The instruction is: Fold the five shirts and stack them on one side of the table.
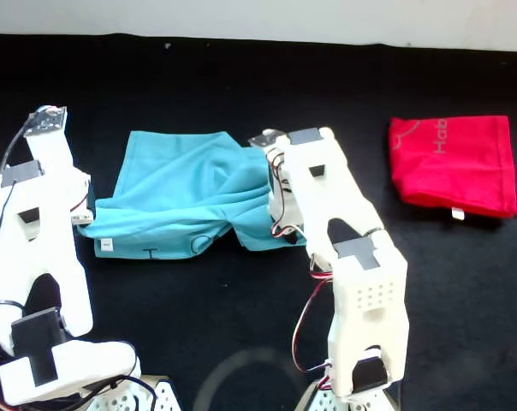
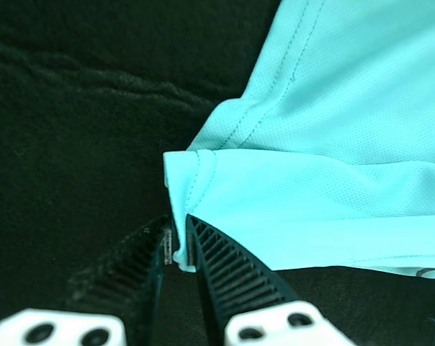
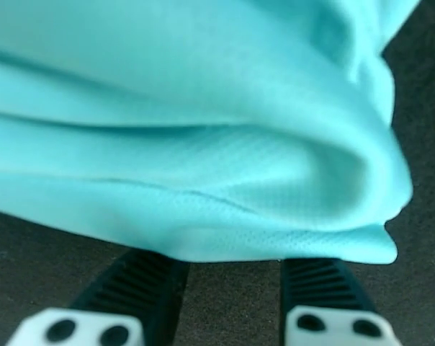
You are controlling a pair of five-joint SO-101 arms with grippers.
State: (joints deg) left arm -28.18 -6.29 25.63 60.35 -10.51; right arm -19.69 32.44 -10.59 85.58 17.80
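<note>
The left pincer (image 2: 181, 249) is seen closed, with a hemmed corner of the teal shirt (image 2: 333, 144) pinched between its ribbed jaws. The right pincer (image 3: 228, 270) is partly open and closing, its jaws set to either side of a rolled fold at the opposite edge, and nothing is gripped by it. In the high view the shirt is spread, rumpled, on the dark surface (image 1: 241, 77) between the two arms. Its long axis runs from one pincer to the other, so each end is nearest its own arm. It is judged that the right jaws must be closed on the fold before both ends can be carried over together. A folded red shirt (image 1: 454, 163) is laid well apart, beyond the right arm.
</note>
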